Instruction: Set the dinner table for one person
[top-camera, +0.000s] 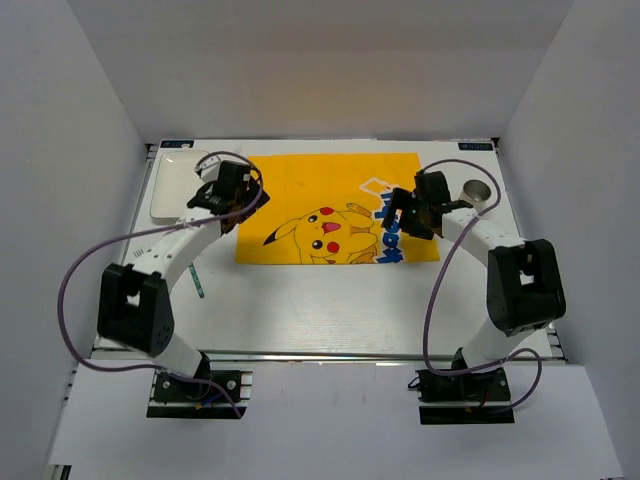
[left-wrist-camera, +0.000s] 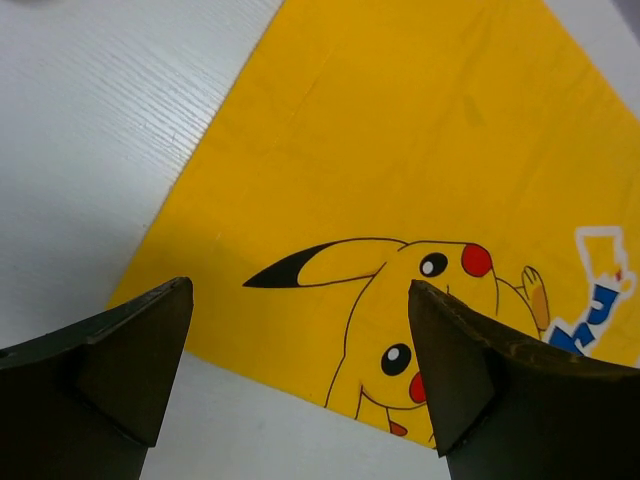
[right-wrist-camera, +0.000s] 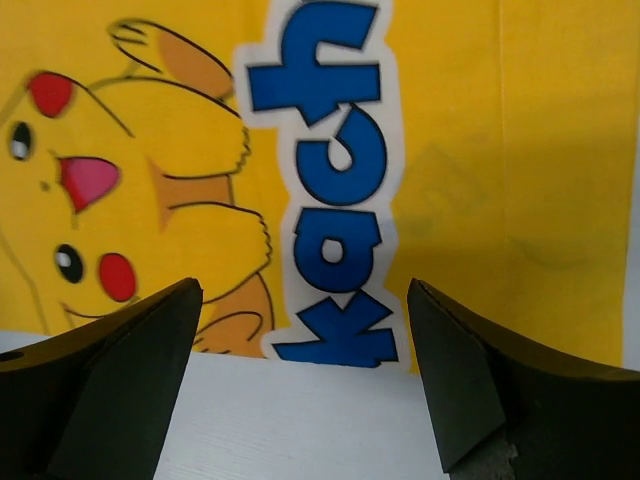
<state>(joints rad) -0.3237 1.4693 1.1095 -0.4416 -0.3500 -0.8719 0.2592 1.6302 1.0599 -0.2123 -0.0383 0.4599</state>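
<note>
The yellow mat (top-camera: 330, 205) lies flat on the white worktop (top-camera: 320, 310), so that part looks done. The left claw (left-wrist-camera: 300, 330) and right claw (right-wrist-camera: 305, 340) are wide open over it, holding nothing. The plate (top-camera: 178, 185) and cup (top-camera: 478, 192) sit at the far corners, not yet on the mat.
</note>
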